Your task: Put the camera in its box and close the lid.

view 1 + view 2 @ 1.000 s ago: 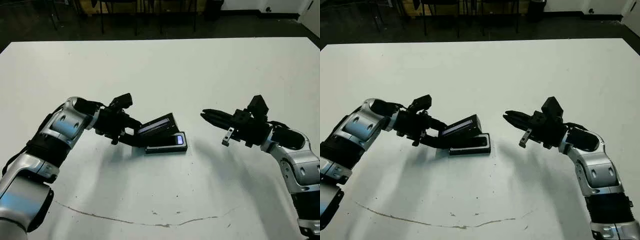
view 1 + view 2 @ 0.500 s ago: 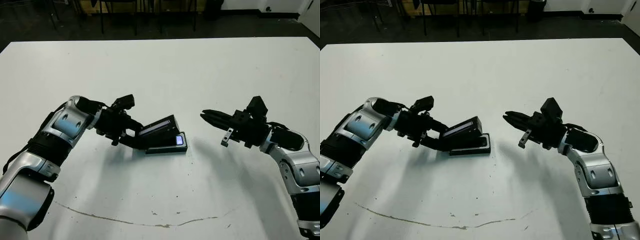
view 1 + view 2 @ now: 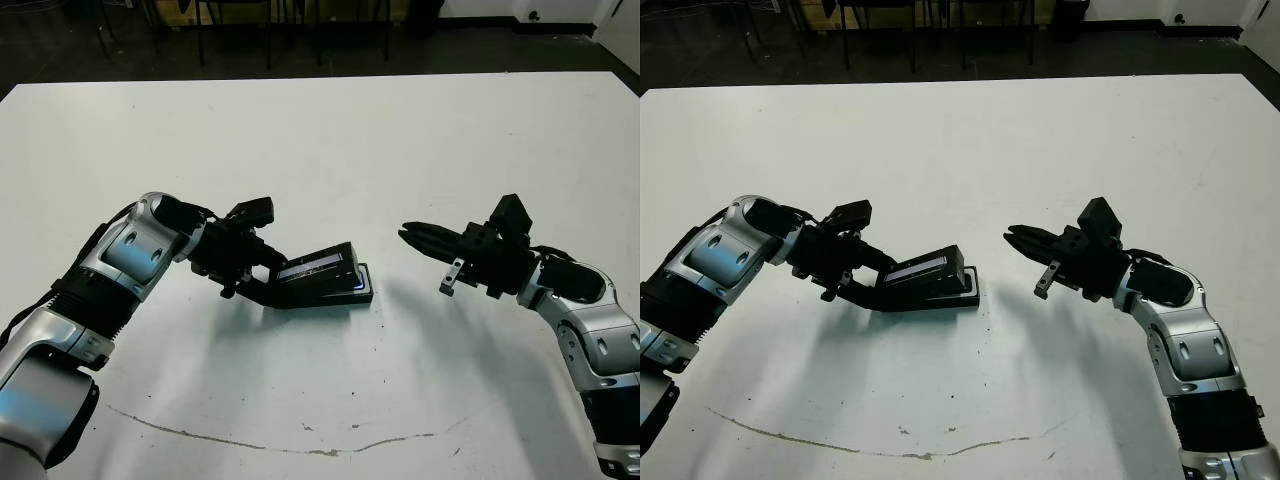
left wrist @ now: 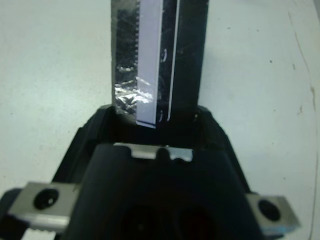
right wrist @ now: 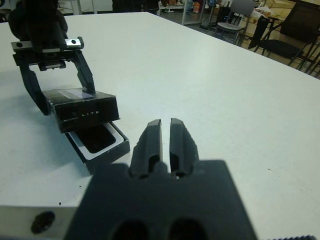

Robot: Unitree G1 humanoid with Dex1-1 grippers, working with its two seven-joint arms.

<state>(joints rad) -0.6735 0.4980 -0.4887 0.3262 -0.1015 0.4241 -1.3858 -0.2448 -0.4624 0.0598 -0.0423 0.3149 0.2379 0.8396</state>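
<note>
- Left gripper (image 3: 262,277) clamps the lid (image 3: 318,268), tilted over the box (image 5: 98,145).
- Camera (image 5: 96,138) apparently lies inside the box.
- Right gripper (image 3: 408,236) hangs right of the box, fingers nearly together.

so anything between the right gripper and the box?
Nothing. In the eye views only bare white table separates the right gripper from the box, where the left gripper holds the lid tilted over it. The right wrist view agrees.
</note>
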